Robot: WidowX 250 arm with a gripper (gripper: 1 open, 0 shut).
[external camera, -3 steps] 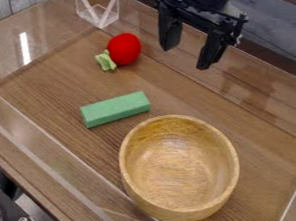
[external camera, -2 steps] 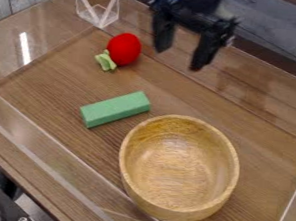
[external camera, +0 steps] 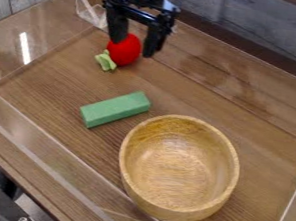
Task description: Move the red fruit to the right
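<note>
Red fruit (external camera: 123, 47): small, round, with a pale green stem end at its lower left; it sits on the wooden surface (external camera: 233, 97) toward the back left, partly hidden behind the robot's fingers.
Gripper (external camera: 135, 43): pointing straight down, directly over the fruit, with the fingers spread wide; one dark finger (external camera: 156, 41) shows to the right of the fruit, the other to its left.
Grip: none yet, as far as can be seen; the fruit appears to rest on the surface between the open fingers, and whether they touch it cannot be told.
Green block (external camera: 116, 109): flat, lying well in front of the fruit, apart from it.
Wooden bowl (external camera: 178, 168): empty, at the front right, well apart from the fruit.
Step in hand: lining up over the fruit for the pick, judging by the stance.
Next move: likely to sink a little so the fingers flank the fruit's widest part, close on it, lift, then carry it rightward over bare surface, clear of the bowl.
</note>
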